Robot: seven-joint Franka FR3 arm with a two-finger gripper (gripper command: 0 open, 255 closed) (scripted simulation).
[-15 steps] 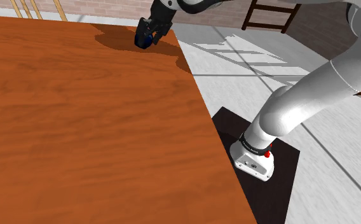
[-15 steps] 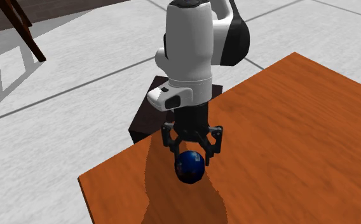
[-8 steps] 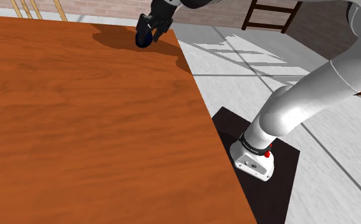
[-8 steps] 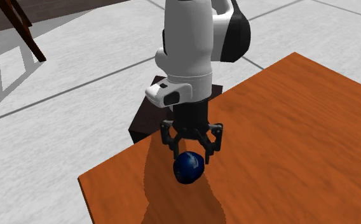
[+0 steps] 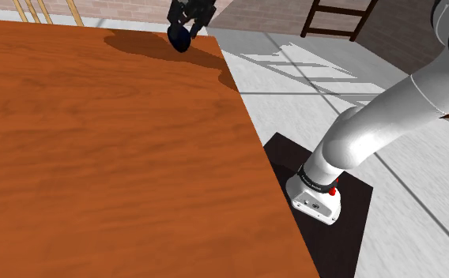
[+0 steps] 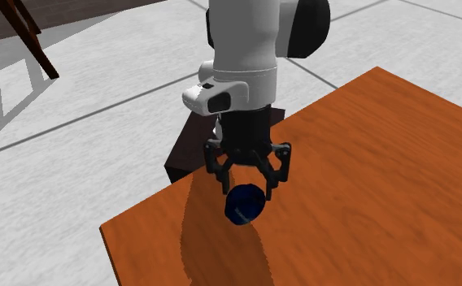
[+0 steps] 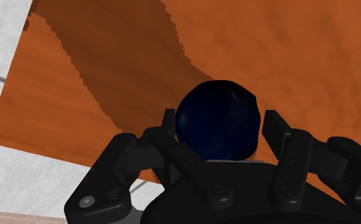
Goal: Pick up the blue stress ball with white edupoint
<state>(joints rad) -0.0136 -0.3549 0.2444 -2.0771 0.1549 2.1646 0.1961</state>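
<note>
Pincer (image 6: 246, 191) around dark blue ball (image 6: 244, 206)

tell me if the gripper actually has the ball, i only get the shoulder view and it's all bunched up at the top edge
Observer: Yes. In the wrist view the fingers clasp the blue ball from both sides.
Operator: is it off the table
Observer: It looks so. In the second exterior view it hangs under the gripper, apparently just above the table, with a dark shadow on the wood below it.
Operator: sure it's the right ball
Observer: Up close in the wrist view it reads as a plain dark blue sphere.
</note>
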